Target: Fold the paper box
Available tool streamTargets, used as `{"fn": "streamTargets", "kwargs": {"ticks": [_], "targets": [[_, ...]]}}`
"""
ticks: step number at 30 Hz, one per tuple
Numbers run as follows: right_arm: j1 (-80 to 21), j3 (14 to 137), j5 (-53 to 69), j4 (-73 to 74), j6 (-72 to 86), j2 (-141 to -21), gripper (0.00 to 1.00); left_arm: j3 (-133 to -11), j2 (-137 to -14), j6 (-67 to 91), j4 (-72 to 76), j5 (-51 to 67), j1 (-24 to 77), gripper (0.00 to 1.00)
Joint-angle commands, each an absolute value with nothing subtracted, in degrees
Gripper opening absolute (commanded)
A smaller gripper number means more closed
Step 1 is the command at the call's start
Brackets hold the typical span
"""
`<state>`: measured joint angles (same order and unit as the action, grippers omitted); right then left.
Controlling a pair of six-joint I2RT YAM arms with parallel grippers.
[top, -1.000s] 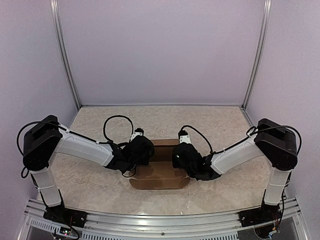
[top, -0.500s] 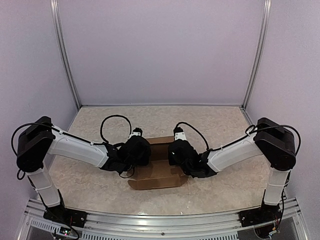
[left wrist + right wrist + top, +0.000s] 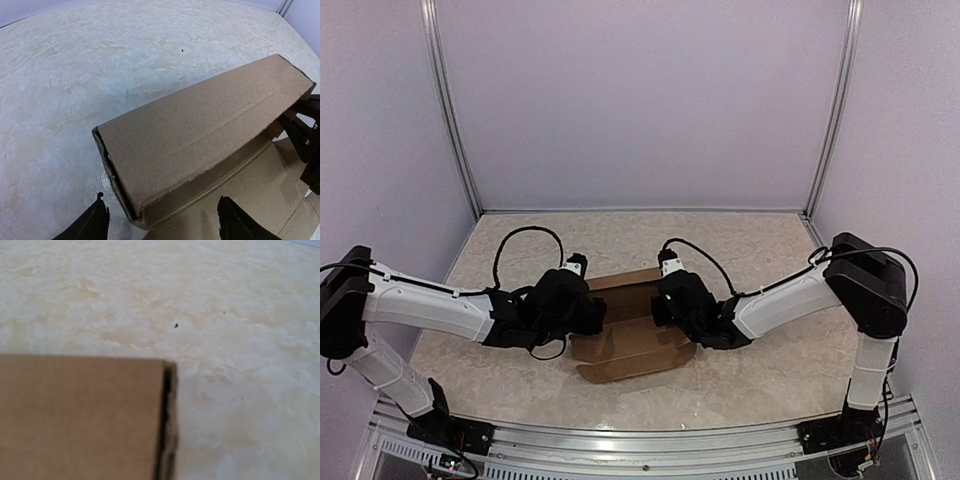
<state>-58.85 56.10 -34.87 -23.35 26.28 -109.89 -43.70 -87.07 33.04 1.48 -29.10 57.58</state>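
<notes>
The paper box is plain brown cardboard, partly folded, lying mid-table and slightly skewed. My left gripper is at its left end and my right gripper is over its right rear part. In the left wrist view a raised double-layer panel of the box stands over the flat base. My left gripper is open there, its dark fingertips set wide apart just short of the panel's near corner, holding nothing. The right wrist view shows only a cardboard edge close up, with the fingers hidden.
The table has a beige marbled top. Pale walls and two metal posts close it in at the back and sides. An aluminium rail with the arm bases runs along the near edge.
My left gripper has opened and risen a little, still at the left end of the box. The right arm has pushed further left, and the box has skewed a little on the table.
</notes>
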Motion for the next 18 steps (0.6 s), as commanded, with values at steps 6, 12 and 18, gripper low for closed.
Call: {"fn": "streamTargets", "kwargs": {"ticks": [6, 12, 18], "targets": [[-56.4, 55.3, -25.5, -30.6, 19.4, -112.5, 0.00, -41.2, -75.9, 27.4, -6.9, -25.0, 57.4, 0.74], [-55.0, 53.1, -15.0, -36.6, 15.0, -113.5, 0.00, -41.3, -70.2, 24.3, -7.7, -22.6, 55.2, 0.74], [-54.9, 45.7, -6.4, -54.8, 6.0, -115.4, 0.00, -40.8, -67.1, 21.8, -2.6, -13.4, 48.9, 0.62]]}}
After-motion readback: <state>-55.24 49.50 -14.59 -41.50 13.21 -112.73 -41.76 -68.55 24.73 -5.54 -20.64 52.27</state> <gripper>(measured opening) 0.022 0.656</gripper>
